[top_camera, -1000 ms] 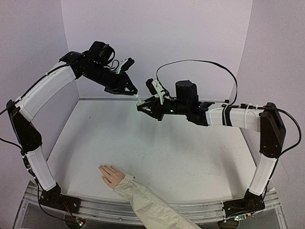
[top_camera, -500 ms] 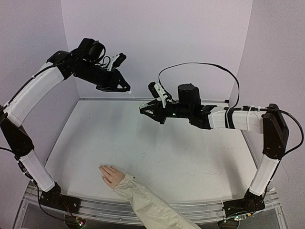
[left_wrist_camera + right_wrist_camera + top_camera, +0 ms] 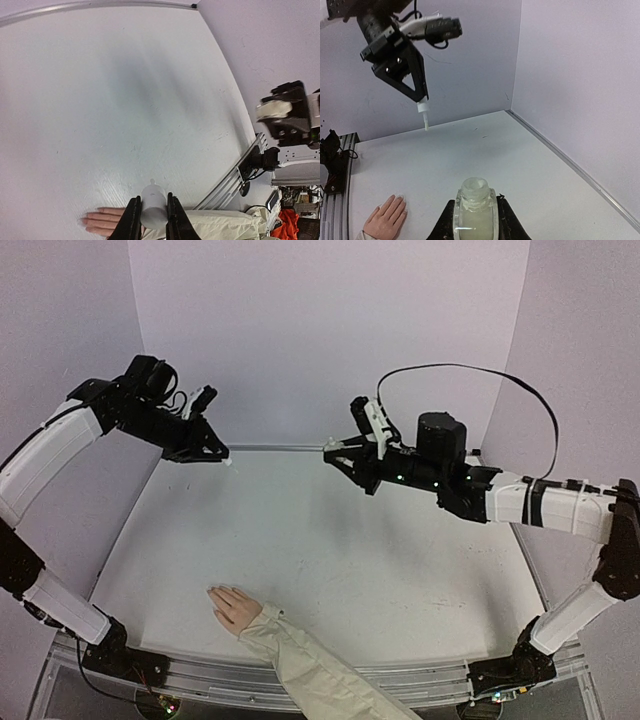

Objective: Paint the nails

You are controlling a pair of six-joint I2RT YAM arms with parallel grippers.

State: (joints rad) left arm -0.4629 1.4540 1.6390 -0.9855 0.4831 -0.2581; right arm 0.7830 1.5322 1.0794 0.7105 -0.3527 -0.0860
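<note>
**A:** Where are the nails?

**B:** On the hand (image 3: 235,607), which lies flat at the near edge of the table (image 3: 350,560) with its fingers pointing left. The sleeve (image 3: 310,670) trails off to the near right. The nails (image 3: 212,592) are at the fingertips and too small to make out from above.

**A:** And the arms?

**B:** Both are raised, well beyond the hand. The left gripper (image 3: 215,452) is far behind it and slightly left, jaws pinched tight on the white cap (image 3: 153,207), and the brush (image 3: 426,122) hangs down from the cap. The right gripper (image 3: 340,452) is far behind the hand and to its right, jaws clamped around the open bottle (image 3: 472,210).

**A:** So what can go wrong?

**B:** Mostly the long trip down. A loaded brush can drip on the table or sleeve before it reaches a fingertip. The nails are tiny, so a small aiming error puts polish on the skin instead.

**A:** Anything else?

**B:** If the brush lands too hard, it may bend and smear, or push the hand, which doesn't look fastened down. In the left wrist view the cap covers part of the wrist, so it could hide the fingertips as it closes in.

**A:** And the bottle?

**B:** It's uncapped and I can't tell how level it sits. A tilt of that wrist would likely spill it.
</note>
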